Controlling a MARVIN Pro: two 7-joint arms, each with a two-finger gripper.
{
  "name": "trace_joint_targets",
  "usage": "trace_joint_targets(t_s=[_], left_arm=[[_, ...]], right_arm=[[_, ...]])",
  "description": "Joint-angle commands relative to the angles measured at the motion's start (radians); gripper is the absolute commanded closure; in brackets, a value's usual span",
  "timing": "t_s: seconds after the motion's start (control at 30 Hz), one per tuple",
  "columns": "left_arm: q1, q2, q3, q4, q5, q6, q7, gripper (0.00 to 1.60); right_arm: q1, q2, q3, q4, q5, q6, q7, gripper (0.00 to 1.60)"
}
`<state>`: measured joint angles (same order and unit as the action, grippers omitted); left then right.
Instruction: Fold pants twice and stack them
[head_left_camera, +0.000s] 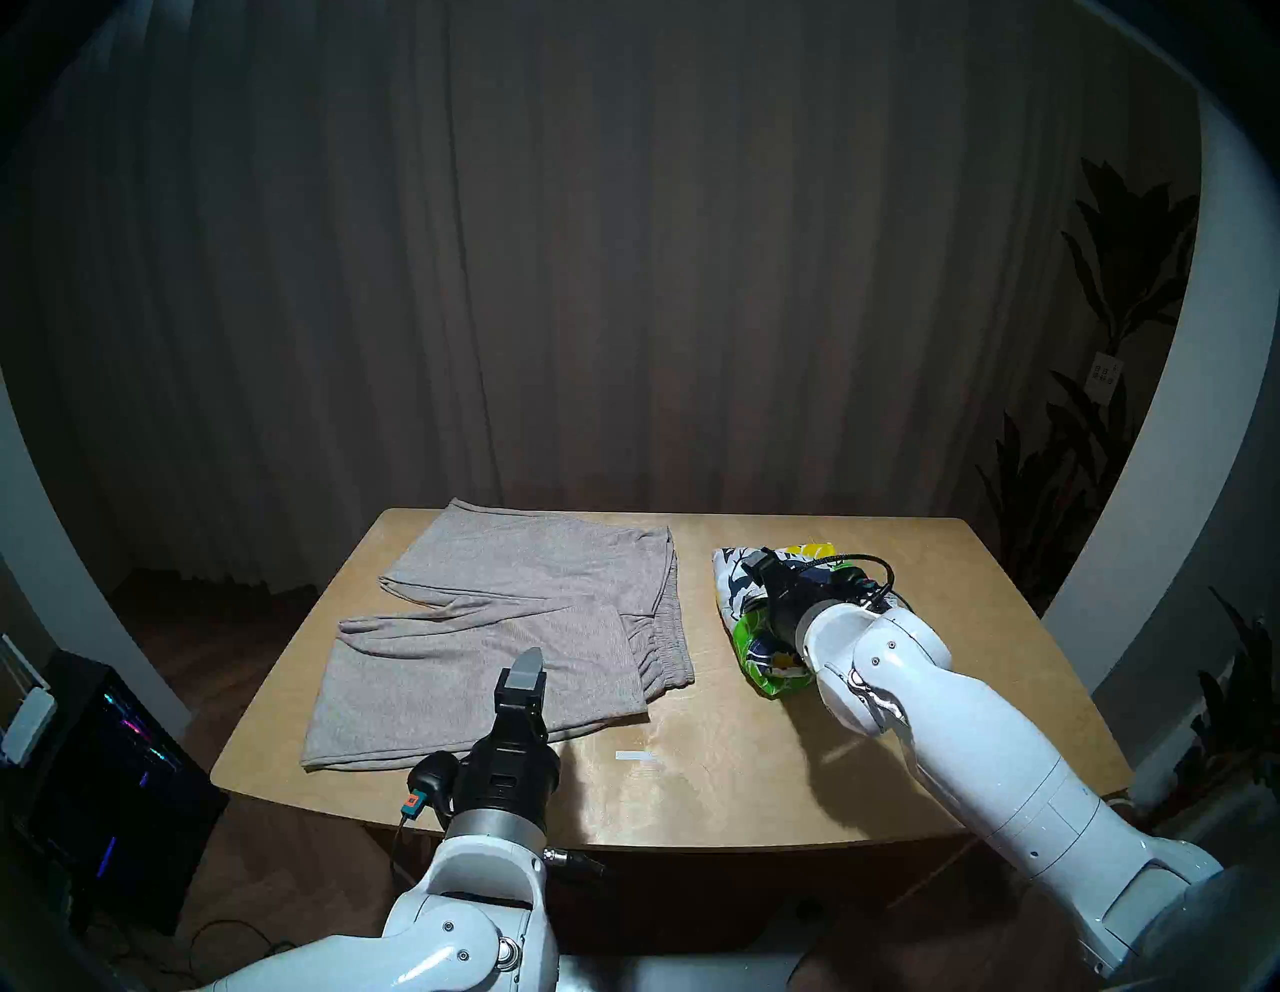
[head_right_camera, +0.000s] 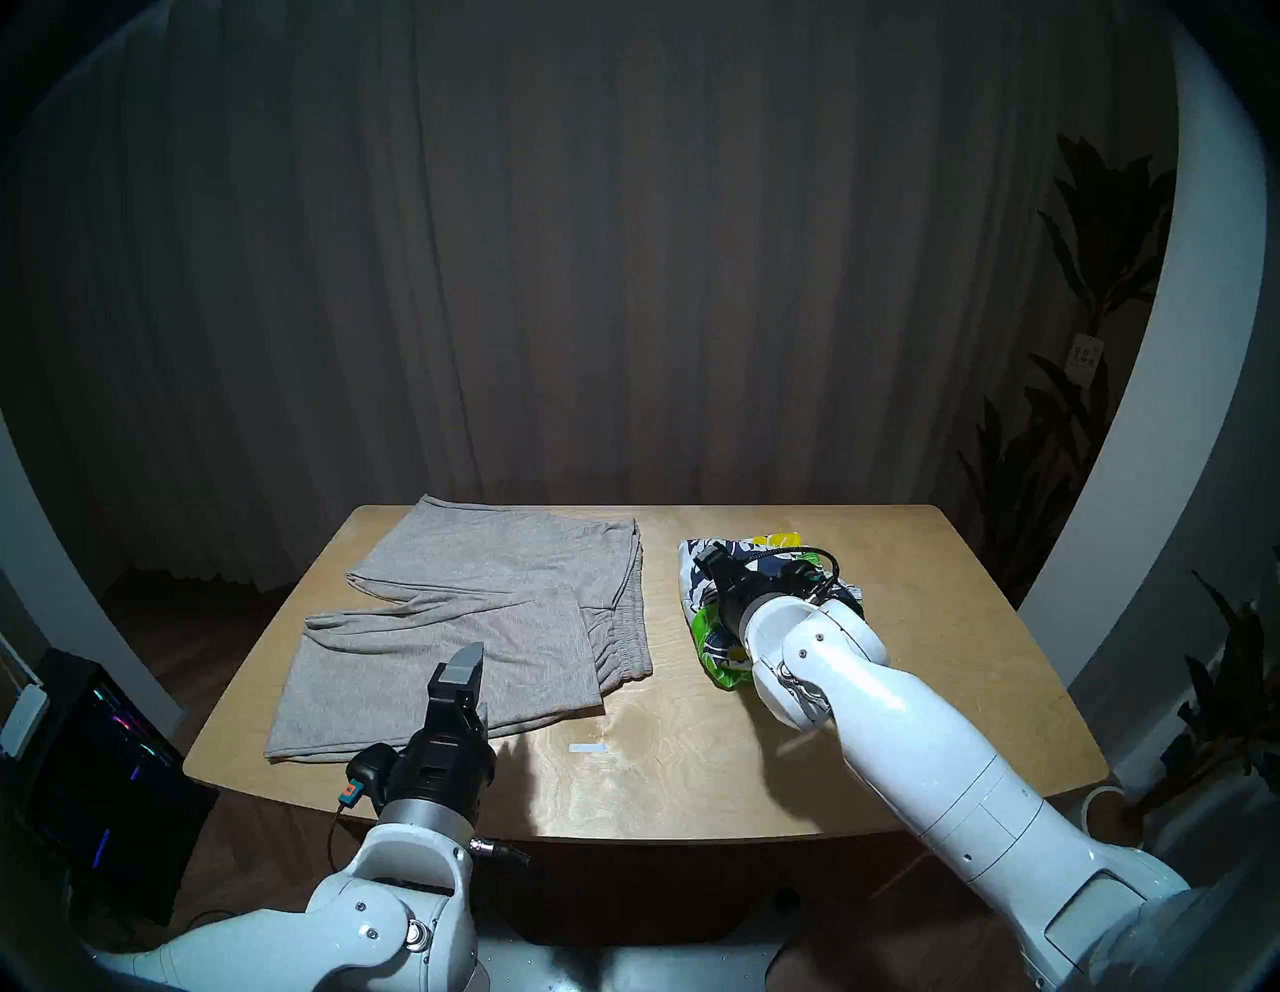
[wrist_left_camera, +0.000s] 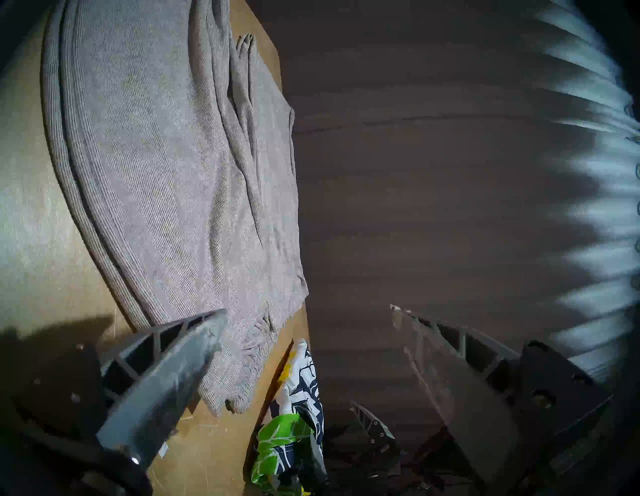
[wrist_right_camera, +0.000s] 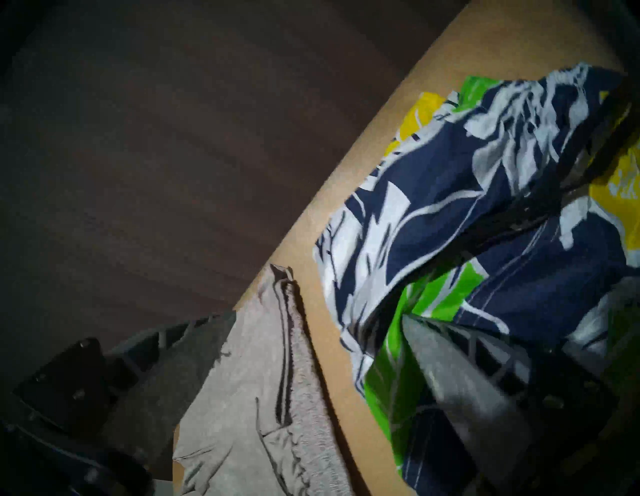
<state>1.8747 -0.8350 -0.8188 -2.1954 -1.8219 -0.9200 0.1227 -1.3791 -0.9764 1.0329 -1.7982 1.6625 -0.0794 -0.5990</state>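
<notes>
While both arms hang over the desk (head_left_camera: 692, 796), neither is holding cloth. The left pincer (wrist_left_camera: 308, 313) stands wide open above the near edge of the grey pants (head_left_camera: 499, 623); its two ribbed grey fingers (wrist_left_camera: 166, 374) are spread with only air between them. The right pincer (wrist_right_camera: 322, 322) is open too, poised over the floral shorts (head_left_camera: 734, 589), and nothing is caught between its fingers as far as I can see.

The grey pants lie on the left half of the desk, spread loosely with one leg lapped over the other and the gathered waistband toward the middle. The shorts sit apart on the right in a lumpy bundle, folded roughly at best.

The risk, I think, lies in the fabric. The pants are a soft, fine-ribbed knit that clings to itself, so a pinch at the hem may lift one layer only and drag the fold crooked. The shorts are a thinner, smoother woven print in navy, white, green and yellow. The black cord over them is the right pincer's own cable. The desk is smooth, pale wood, so either garment may slide instead of creasing.
</notes>
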Motion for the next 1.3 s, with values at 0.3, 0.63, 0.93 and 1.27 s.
trace_joint_targets(t_s=[0.3,0.63,0.93,1.27], left_arm=[[0.066,0.018,-0.054,-0.048,-0.032,-0.040,-0.042,0.00],[0.187,0.008,-0.154,-0.081,-0.128,-0.040,-0.134,0.00],[0.312,-0.007,-0.257,-0.081,-0.260,-0.040,-0.239,0.00],[0.432,0.147,-0.307,-0.069,-0.296,0.016,-0.385,0.00]], right_arm=[[-0.149,0.053,0.024,-0.233,0.120,-0.010,-0.084,0.00],[-0.238,0.031,0.066,-0.360,0.245,-0.066,-0.074,0.00],[-0.301,-0.030,0.029,-0.350,0.254,-0.166,-0.064,0.00],[-0.260,-0.104,-0.049,-0.283,0.224,-0.211,-0.036,0.00]])
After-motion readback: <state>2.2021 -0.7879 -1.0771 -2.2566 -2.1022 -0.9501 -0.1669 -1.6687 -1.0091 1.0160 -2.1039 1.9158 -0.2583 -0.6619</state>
